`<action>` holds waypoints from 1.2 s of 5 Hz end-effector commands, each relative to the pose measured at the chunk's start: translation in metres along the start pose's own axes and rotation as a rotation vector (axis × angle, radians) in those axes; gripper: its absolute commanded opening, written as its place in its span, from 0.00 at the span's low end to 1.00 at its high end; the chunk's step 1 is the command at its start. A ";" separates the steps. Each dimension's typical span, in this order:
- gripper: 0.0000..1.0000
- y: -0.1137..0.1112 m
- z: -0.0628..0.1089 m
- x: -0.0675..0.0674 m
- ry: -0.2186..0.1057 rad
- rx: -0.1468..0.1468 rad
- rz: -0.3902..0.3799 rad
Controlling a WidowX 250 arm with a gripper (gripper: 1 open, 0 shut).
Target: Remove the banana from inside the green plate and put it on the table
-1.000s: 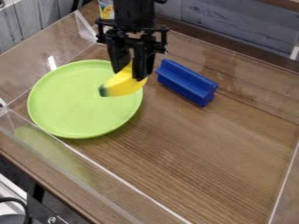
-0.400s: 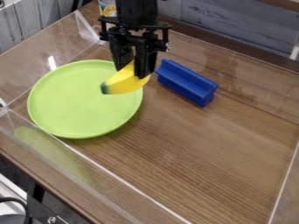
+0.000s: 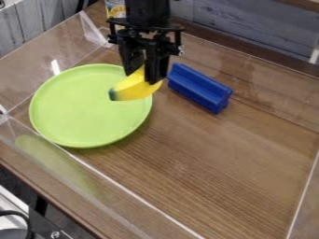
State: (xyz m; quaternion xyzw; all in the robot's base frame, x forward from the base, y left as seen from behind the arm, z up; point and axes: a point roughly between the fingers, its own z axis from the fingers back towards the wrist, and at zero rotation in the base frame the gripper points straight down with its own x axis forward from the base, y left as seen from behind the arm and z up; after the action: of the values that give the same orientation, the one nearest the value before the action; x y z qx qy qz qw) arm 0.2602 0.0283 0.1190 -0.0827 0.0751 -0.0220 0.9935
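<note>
Gripping banana (image 3: 134, 89), tool (image 3: 147, 77) clamped shut above green plate (image 3: 69, 112); no readable writing.

The plate (image 3: 75, 112) is lying on the counter (image 3: 212, 159) at the left. The banana (image 3: 134, 89) is hanging over its right rim, with the block (image 3: 200, 87) lying just right of it.
</note>
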 end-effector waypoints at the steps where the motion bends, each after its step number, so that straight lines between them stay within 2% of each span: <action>1: 0.00 -0.006 0.019 0.002 -0.076 0.015 -0.030; 6: 0.00 -0.015 0.020 -0.005 -0.063 0.006 -0.081</action>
State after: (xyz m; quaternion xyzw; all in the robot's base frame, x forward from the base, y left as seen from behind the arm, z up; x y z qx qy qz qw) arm 0.2560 0.0184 0.1226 -0.0896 0.0753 -0.0547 0.9916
